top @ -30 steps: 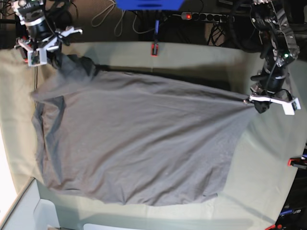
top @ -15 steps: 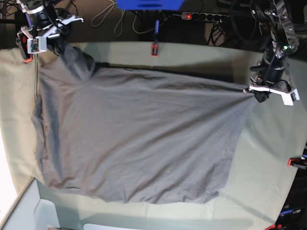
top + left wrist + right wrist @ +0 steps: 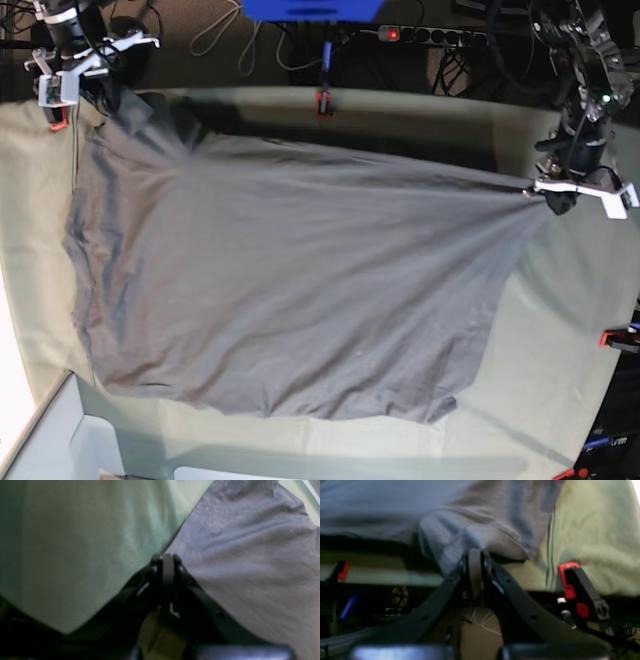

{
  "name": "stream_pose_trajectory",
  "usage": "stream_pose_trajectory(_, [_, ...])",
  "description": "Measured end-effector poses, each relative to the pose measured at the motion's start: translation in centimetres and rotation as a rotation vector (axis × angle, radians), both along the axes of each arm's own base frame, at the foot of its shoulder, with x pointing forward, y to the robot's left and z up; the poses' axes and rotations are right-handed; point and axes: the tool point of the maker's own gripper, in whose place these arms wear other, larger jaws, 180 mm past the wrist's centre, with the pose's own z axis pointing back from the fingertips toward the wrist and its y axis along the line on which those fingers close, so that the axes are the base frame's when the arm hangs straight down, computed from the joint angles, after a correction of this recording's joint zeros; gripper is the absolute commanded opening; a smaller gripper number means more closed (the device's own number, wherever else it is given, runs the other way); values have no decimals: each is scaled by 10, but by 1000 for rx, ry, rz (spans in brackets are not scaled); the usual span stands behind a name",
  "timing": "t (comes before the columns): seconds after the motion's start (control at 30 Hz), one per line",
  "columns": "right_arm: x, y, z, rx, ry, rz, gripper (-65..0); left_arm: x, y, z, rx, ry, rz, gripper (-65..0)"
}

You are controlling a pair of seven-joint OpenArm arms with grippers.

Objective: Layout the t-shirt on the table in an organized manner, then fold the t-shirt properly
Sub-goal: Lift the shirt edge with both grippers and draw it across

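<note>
Lying spread out on the worktop (image 3: pixel 580 330) is the shirt (image 3: pixel 280 290), big and grey. It covers most of the middle of the green cloth in the base view. Two of its corners are pulled tight, one toward 10 o'clock and one toward 3 o'clock.

The right fingers (image 3: pixel 100 95) are at 10 o'clock in the base view, near the far edge of the worktop. They are pressed together on a bunched corner of the shirt. In the right wrist view, the right fingers (image 3: pixel 475 555) pinch a fold of grey cloth, and the shirt hangs in soft wrinkles above them. A red clamp (image 3: pixel 567 580) sits just beside them at 3 o'clock, on the edge of the green cloth.

The left fingers (image 3: pixel 548 197) are at 3 o'clock in the base view. They are pressed together on the other corner of the shirt, which is stretched to a thin point. In the left wrist view, the left fingers (image 3: pixel 167 560) grip the shirt edge right where grey meets green.

Another clamp (image 3: pixel 322 103) is at 12 o'clock on the far edge.
</note>
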Motion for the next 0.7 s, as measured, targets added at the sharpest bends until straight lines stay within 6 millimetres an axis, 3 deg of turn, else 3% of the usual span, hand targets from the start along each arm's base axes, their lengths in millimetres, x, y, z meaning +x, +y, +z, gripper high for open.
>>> stream_pose_trajectory(0.23, [7,2,2,4,-18,4,-650,2,-1,-1,-2,0,-1,-650])
stream_pose_trajectory(0.53, [76,0,32,-2,-206,-2,-650,36,-4,22,-4,-87,-7,-650])
stream_pose_trajectory(0.7, [118,-5,38,-76,-248,15,-650,54,-1,17,-33,-95,7,-650])
